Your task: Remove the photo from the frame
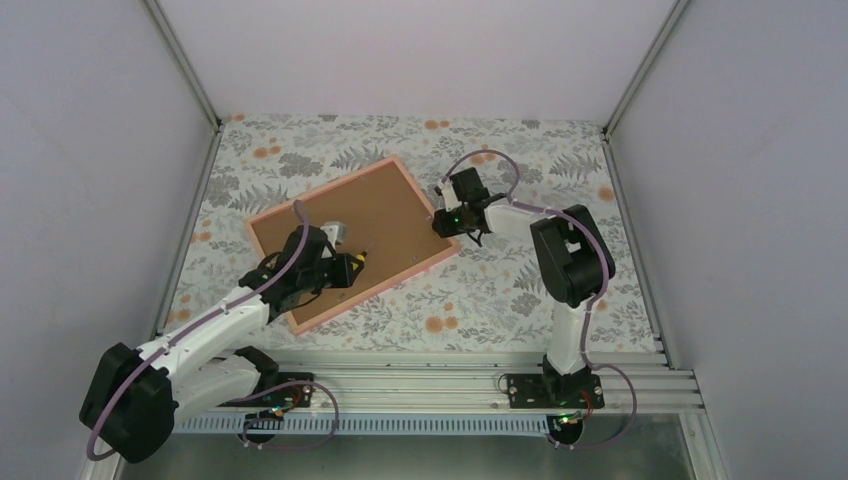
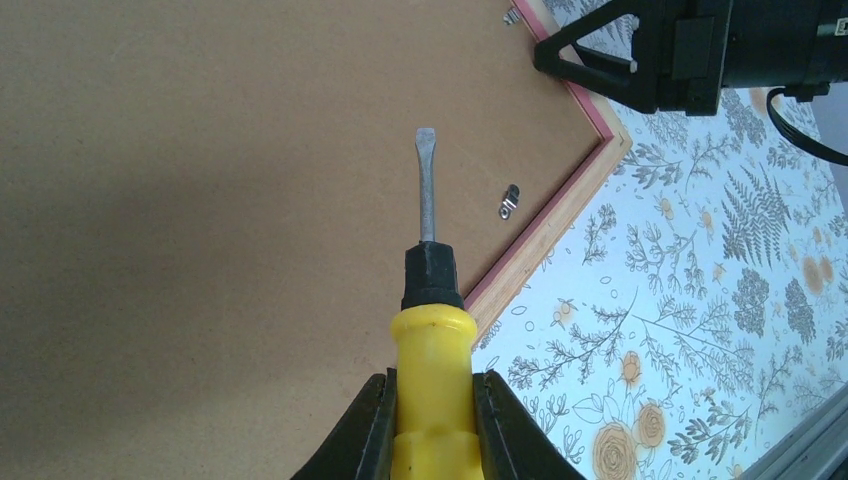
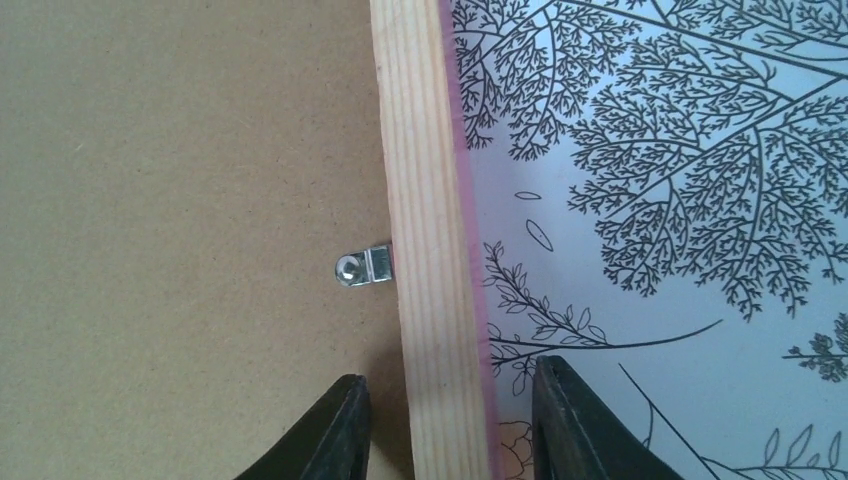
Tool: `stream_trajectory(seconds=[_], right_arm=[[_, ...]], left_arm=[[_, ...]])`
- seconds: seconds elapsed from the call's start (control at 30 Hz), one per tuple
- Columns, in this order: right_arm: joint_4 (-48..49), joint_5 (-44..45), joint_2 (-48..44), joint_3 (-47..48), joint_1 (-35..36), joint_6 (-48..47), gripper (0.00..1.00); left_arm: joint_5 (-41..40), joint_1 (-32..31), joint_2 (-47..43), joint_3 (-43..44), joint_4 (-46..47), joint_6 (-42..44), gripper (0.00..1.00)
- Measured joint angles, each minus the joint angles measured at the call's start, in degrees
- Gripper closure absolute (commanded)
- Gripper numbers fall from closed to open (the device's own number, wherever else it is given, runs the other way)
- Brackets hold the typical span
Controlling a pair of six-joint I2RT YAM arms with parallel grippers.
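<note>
The frame (image 1: pixel 400 281) lies face down on the flowered cloth, and its brown backing board (image 1: pixel 370 205) fills it. The photo is hidden under that board. My left gripper (image 1: pixel 340 270) hangs over the board's near half, shut on a yellow-handled screwdriver (image 2: pixel 432 330) whose flat blade points across the board (image 2: pixel 200 200). My right gripper (image 3: pixel 445 420) is at the frame's right edge. Its jaws straddle the pale wooden rail (image 3: pixel 425 200) with a gap on each side, one over the board, one over the cloth. A small metal clip (image 3: pixel 362 267) sits at the rail's inner side.
A second metal clip (image 2: pixel 510 203) lies on the board near the frame's corner (image 2: pixel 615 150). Grey walls enclose the flowered cloth (image 1: pixel 480 310) on three sides. An aluminium rail (image 1: pixel 420 385) with the arm bases runs along the near edge.
</note>
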Motion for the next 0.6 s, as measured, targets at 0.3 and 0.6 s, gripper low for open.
stream_trajectory(seconds=[0.3, 0.6], right_arm=[[1.14, 1.29, -0.33, -0.74, 0.81, 1.09, 0.86], [3.76, 3.80, -3.96, -5.97, 3.56, 6.71, 0.96]], left_arm=[[0.02, -2.19, 2.08, 0.02, 1.64, -0.02, 0.98], [0.35, -4.59, 7.08, 1.62, 4.24, -0.02, 0.98]])
